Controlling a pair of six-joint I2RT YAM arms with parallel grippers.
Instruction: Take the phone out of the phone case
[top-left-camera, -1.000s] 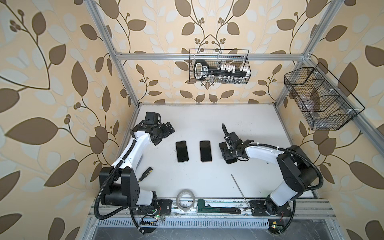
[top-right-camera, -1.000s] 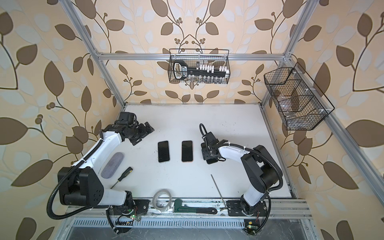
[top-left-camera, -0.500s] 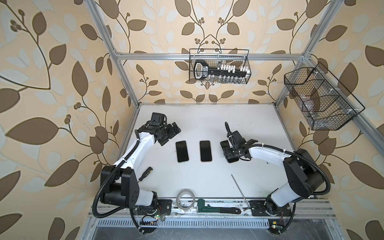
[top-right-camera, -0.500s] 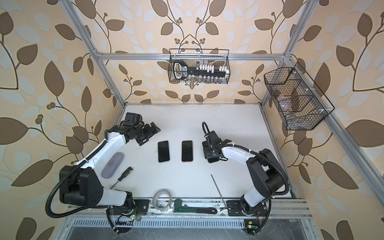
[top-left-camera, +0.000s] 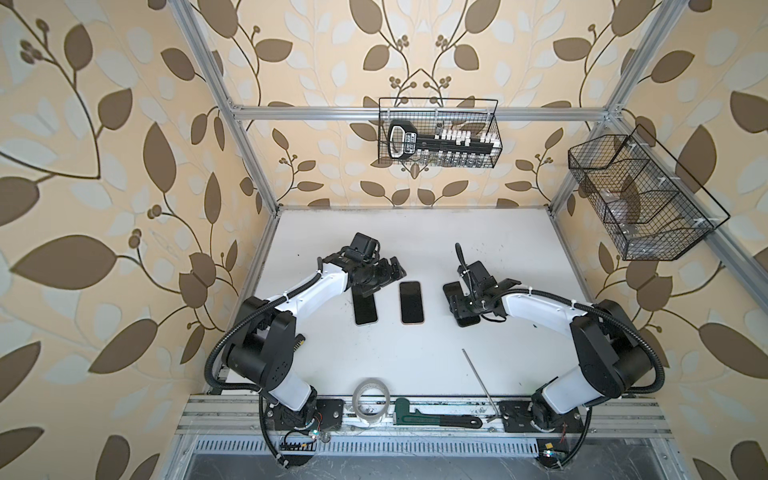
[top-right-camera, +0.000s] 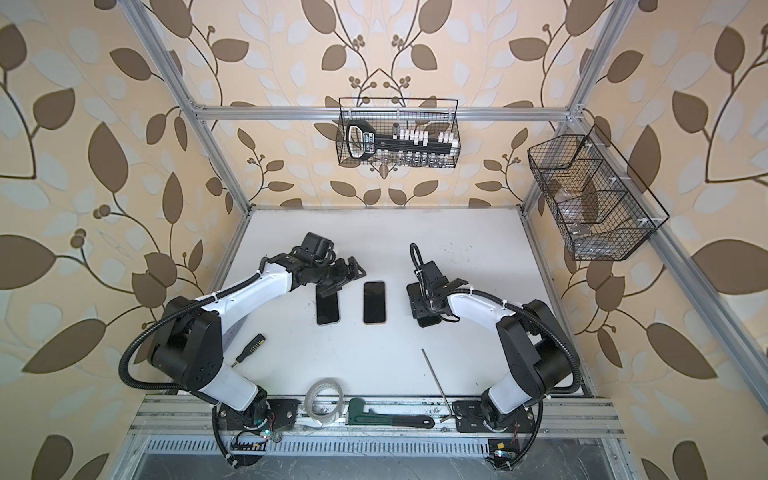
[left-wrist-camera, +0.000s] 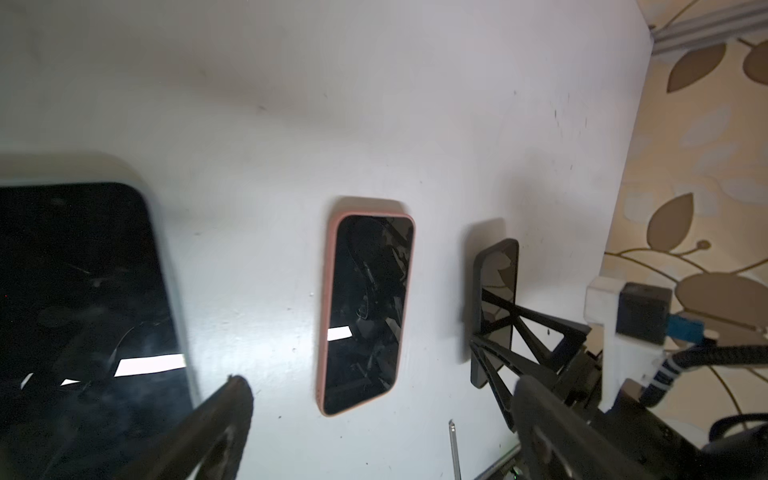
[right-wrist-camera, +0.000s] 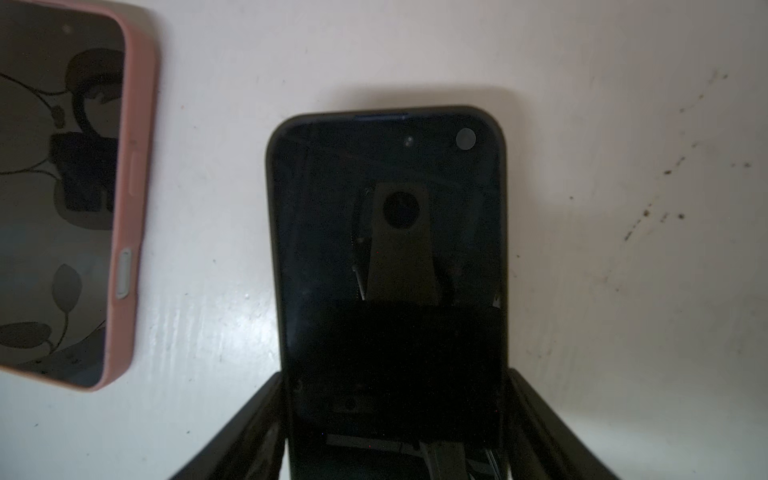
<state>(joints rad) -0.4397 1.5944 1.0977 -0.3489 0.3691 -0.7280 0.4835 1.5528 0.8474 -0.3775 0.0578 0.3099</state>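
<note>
Three phones lie in a row mid-table, seen in both top views. The left one (top-left-camera: 365, 309) (left-wrist-camera: 83, 291) has a pale case. The middle one (top-left-camera: 412, 302) (right-wrist-camera: 62, 187) has a pink case. The right one (top-left-camera: 452, 288) (right-wrist-camera: 386, 249) sits in a black phone case. My right gripper (top-left-camera: 463, 305) (right-wrist-camera: 395, 415) is shut on this black-cased phone, one finger against each long side. My left gripper (top-left-camera: 392, 270) (left-wrist-camera: 382, 386) is open and empty. It hangs over the far end of the pale-cased phone.
A metal rod (top-left-camera: 480, 382), a tape roll (top-left-camera: 371, 399) and a green wrench (top-left-camera: 436, 417) lie at the front edge. There is a small screwdriver (top-right-camera: 249, 347) at front left. Wire baskets hang on the back wall (top-left-camera: 438, 133) and the right wall (top-left-camera: 640, 199).
My left arm has swung right from the table's left edge, bringing its open gripper over the far end of the pale-cased phone. The right gripper keeps its hold on the black-cased phone.
</note>
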